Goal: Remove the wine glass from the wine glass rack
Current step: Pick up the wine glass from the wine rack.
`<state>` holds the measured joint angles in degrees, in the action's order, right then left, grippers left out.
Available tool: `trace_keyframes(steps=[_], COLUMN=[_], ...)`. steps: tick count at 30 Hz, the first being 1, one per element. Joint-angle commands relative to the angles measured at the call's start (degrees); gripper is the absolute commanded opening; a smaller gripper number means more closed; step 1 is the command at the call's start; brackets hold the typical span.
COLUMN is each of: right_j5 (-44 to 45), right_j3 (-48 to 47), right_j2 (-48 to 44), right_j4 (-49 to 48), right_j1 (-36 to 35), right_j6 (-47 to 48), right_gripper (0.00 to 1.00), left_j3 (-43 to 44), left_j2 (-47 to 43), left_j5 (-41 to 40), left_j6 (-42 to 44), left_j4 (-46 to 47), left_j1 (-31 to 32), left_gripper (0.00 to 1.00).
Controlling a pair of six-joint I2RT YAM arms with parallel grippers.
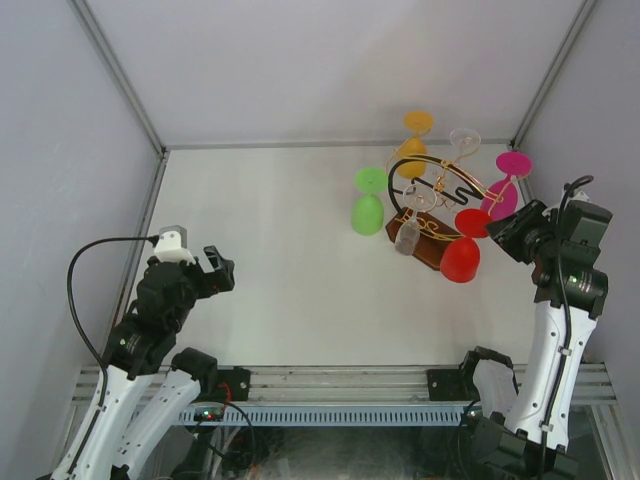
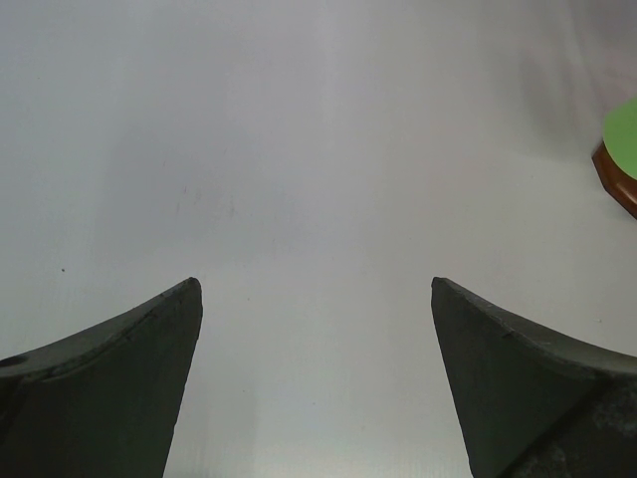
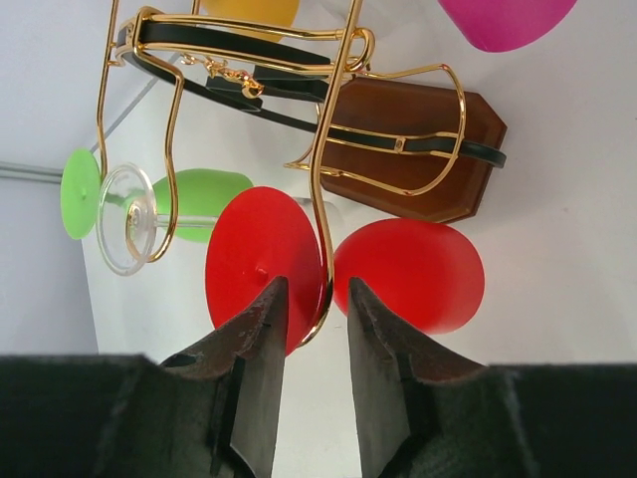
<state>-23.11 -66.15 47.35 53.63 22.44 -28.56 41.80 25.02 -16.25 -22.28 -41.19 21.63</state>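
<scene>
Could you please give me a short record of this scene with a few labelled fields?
rack: wine glass rack upright at the far right of the table
hanging: red glass, green glass, magenta glass, orange glass, clear glass, second clear glass
right gripper: jaws apart, tips by red glass's foot and bowl
left gripper: wide open, empty, above bare table
task: red glass not yet off
</scene>
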Motion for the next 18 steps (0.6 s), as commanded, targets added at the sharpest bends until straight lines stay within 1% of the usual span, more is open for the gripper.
trace_keyframes(steps=[1,3,8,13,15,18], right_j5=[-1.7,-2.4,-0.4,0.8,0.5,0.4], right_j3=[0.7,1.2,1.1,0.2,0.1,0.0], right_j2=[0.5,0.5,-0.4,-0.8,-0.6,-0.6], right_j4=[-2.6,-2.9,-3.0,-2.0,-1.8,-1.7], right_j1=[0.0,0.0,0.0,0.0,0.0,-0.3], right_j6=[-0.6,-0.6,-0.5,0.2,0.4,0.4], right_gripper=[0.31,0.3,0.21,0.16,0.11,0.1], left_j3=[0.1,0.1,0.1,0.1,0.1,0.1], left_j2=[-0.2,-0.1,0.0,0.1,0.2,0.2], left_j5=[-0.2,-0.3,-0.3,-0.4,-0.4,-0.4], left_j6=[0.7,0.6,0.6,0.6,0.6,0.6], left_j4=[2.1,2.1,2.1,2.1,2.1,2.1], left_j1=[0.3,0.3,0.3,0.3,0.2,0.1], left_gripper=[1.0,1.0,1.0,1.0,1.0,1.0])
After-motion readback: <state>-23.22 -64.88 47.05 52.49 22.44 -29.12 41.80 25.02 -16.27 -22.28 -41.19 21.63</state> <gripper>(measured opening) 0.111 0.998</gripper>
